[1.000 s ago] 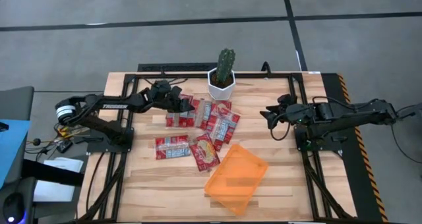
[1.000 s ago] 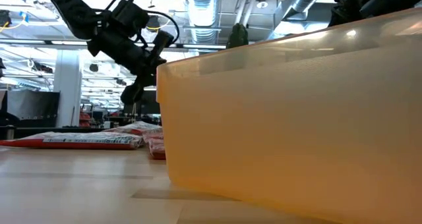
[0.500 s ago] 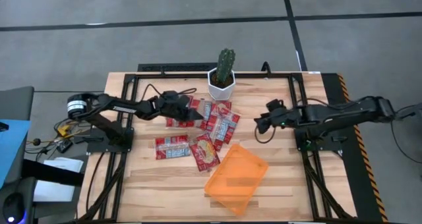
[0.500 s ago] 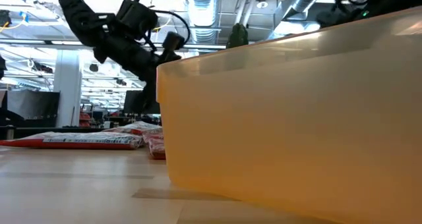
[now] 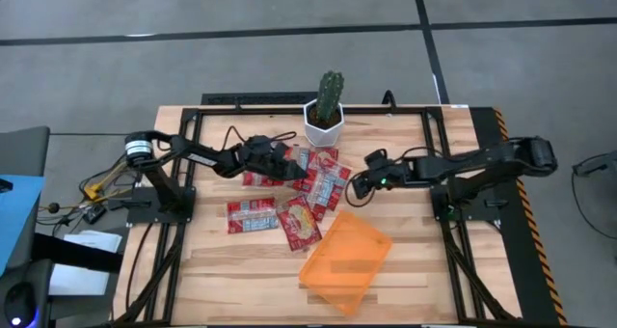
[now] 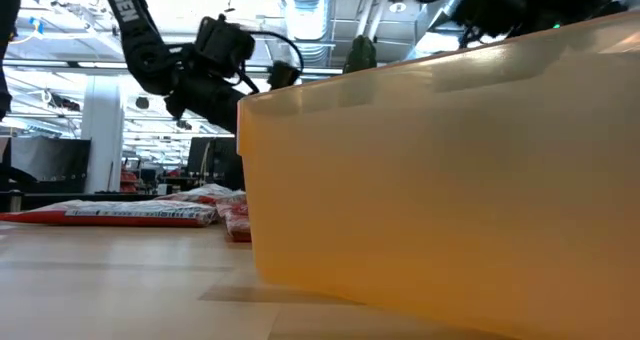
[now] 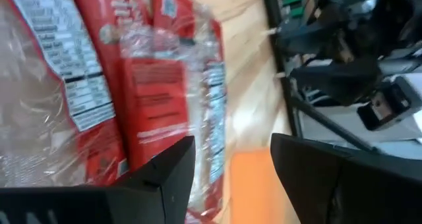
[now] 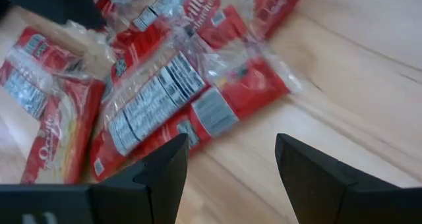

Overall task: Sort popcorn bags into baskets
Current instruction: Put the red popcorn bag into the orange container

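Observation:
Several red popcorn bags (image 5: 310,174) lie flat in a loose pile on the wooden table, with two more (image 5: 253,215) nearer the front; they also show in the low view (image 6: 150,212). The orange basket (image 5: 345,260) sits at the front right of the pile and fills the low view (image 6: 440,180). My left gripper (image 5: 295,170) hovers open over the pile's middle; its wrist view looks down on a bag (image 7: 165,85). My right gripper (image 5: 355,186) stands open just beyond the pile's right edge, with bags (image 8: 165,85) ahead of its fingers.
A white pot with a cactus (image 5: 326,116) stands at the far edge, just behind the pile. Black frame rails (image 5: 439,174) run along the table's left and right sides. Bare wood lies at the front left (image 5: 231,280).
My left gripper has gone toward the table's right edge, from the pile's left end to over its middle. My right gripper has reached toward the table's left edge and come up to the pile's right side. The bags and the basket have stayed where they were.

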